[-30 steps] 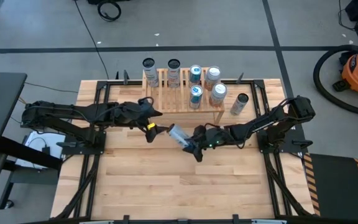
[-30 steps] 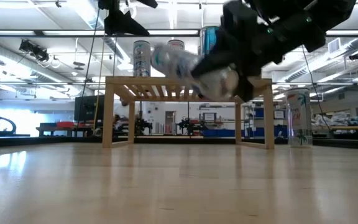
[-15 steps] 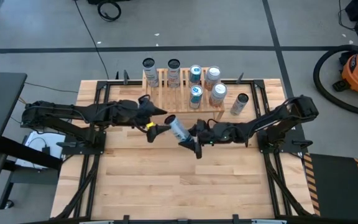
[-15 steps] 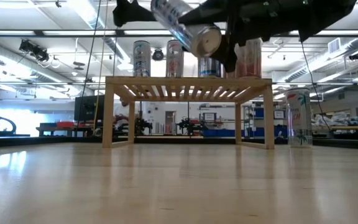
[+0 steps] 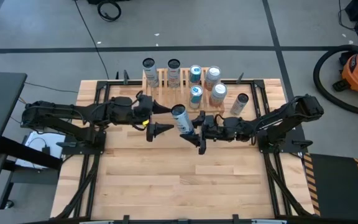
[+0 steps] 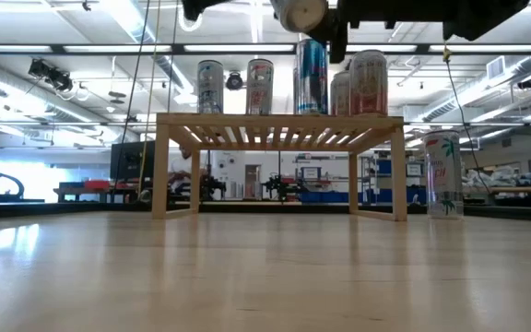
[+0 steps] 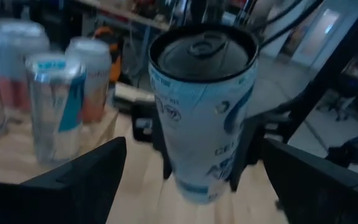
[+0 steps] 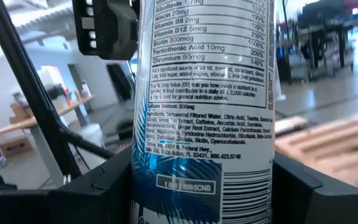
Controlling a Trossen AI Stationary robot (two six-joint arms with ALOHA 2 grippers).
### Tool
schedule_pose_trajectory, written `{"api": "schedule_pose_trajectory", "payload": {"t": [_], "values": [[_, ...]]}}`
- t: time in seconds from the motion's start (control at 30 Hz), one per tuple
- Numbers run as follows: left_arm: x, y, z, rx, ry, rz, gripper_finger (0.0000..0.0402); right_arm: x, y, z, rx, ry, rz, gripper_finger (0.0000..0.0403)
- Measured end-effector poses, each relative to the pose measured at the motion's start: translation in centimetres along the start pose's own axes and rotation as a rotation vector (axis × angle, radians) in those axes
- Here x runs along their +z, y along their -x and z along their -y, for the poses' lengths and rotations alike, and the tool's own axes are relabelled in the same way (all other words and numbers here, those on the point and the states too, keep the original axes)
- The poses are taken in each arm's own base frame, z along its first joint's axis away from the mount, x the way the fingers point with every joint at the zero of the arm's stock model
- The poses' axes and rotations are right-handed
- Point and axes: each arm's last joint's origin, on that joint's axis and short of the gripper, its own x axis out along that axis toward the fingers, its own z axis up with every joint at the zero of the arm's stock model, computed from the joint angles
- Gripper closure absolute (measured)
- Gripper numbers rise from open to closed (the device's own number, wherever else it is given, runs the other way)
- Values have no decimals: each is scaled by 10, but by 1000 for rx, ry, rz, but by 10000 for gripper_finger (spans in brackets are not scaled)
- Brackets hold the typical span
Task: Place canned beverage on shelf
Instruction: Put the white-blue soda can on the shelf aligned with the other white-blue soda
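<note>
White and blue, the can we are carrying sits clamped between the two fingers of our right pincer, roughly upright, held in the air just in front of the shelf. Our left pincer waits right beside it with its fingers spread wide, gripping nothing, and pointed at the can.

We judge the job partly done. The can is lifted and brought close, but it is not yet over the slats. What remains is to carry it over a free spot, lower it and let go. The shelf already carries several cans, mostly towards its right half. Another can stands on the table by the right end of the shelf.

From above we read the layout: the front left part of the slats looks bare. The view at table height shows what the top view cannot, namely that the can's base hangs above the tops of the cans standing on the shelf. The left wrist view shows the can's lid and the right arm's fingers on either side of it. The right wrist view shows the printed label, close up.
</note>
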Motion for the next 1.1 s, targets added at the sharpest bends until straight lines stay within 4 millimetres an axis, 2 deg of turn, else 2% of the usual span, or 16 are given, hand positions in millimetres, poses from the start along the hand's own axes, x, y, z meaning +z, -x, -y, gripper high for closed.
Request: {"api": "schedule_pose_trajectory", "payload": {"t": [0.33,0.57,0.8,1.1], "values": [[9,-13,6,-102,-34,142,28,18,0,1,85,50,161,143],[6,-26,7,-145,-64,184,28,23,-3,-3,177,58,159,143],[7,-34,11,-268,-95,241,28,25,-5,-5,236,64,138,143],[10,-33,14,-347,-170,273,28,25,-5,-6,285,59,131,143]]}}
